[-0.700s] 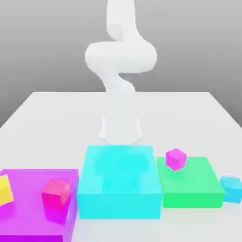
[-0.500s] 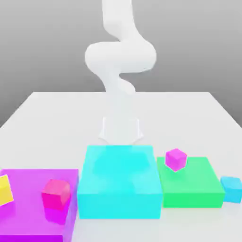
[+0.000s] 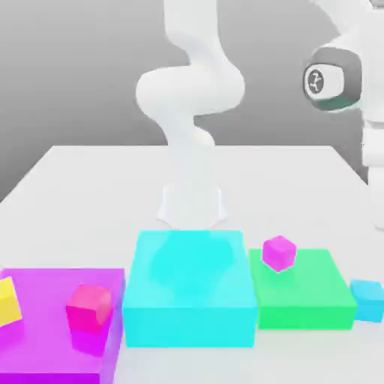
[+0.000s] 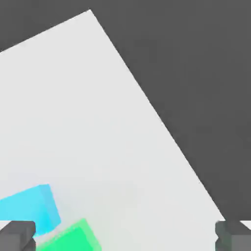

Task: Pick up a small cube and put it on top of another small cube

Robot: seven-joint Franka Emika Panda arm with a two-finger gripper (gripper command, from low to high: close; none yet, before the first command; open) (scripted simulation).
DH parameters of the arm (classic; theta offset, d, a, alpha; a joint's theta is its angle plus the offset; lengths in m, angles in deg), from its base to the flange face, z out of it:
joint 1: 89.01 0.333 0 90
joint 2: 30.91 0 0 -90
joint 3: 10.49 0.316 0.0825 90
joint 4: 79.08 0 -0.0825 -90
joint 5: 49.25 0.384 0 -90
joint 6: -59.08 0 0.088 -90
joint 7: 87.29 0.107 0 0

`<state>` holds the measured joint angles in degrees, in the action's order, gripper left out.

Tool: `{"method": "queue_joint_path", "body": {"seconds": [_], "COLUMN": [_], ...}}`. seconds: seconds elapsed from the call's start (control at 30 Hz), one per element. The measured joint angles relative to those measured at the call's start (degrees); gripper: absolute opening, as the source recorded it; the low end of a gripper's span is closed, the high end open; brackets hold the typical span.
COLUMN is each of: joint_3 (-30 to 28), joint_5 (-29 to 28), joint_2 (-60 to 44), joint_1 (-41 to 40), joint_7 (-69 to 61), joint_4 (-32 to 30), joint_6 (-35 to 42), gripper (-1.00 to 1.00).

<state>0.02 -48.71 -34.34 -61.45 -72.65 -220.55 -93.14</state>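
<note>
The small cyan cube [image 3: 367, 298] rests on the white table [image 3: 90, 187] at the exterior view's right, just beside the green block [image 3: 304, 289]. The hand view looks down on it [image 4: 29, 208] next to a corner of the green block [image 4: 73, 238]. My gripper [image 4: 125, 238] is open, with its two dark fingertips [image 4: 17, 235] far apart, nothing between them, and high above the table. A small magenta-purple cube [image 3: 279, 252] sits on top of the green block. My arm's forward links [image 3: 334, 79] hang at the exterior view's upper right.
A big cyan block [image 3: 189, 289] stands in the middle, in front of the arm's base [image 3: 191, 202]. On the exterior view's left, a flat magenta block [image 3: 45, 337] carries a pink cube [image 3: 88, 307] and a yellow cube [image 3: 7, 301]. The table's edge [image 4: 162, 127] meets dark ground.
My arm's forward links have swung into the exterior view's upper right, where nothing showed before. The cubes and blocks have not moved.
</note>
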Motion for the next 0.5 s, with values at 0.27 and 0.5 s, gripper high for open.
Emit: {"method": "queue_joint_path", "body": {"seconds": [0.27, 0.5], "joint_3": [-2.05, -3.35], "joint_5": [-9.90, -11.09], "joint_2": [-16.79, -20.08], "joint_1": [6.10, 7.18], "joint_7": [1.29, 2.18], "joint_4": [-0.36, 0.27], "joint_6": [-9.48, -12.02], "gripper": [0.00, -1.00]}}
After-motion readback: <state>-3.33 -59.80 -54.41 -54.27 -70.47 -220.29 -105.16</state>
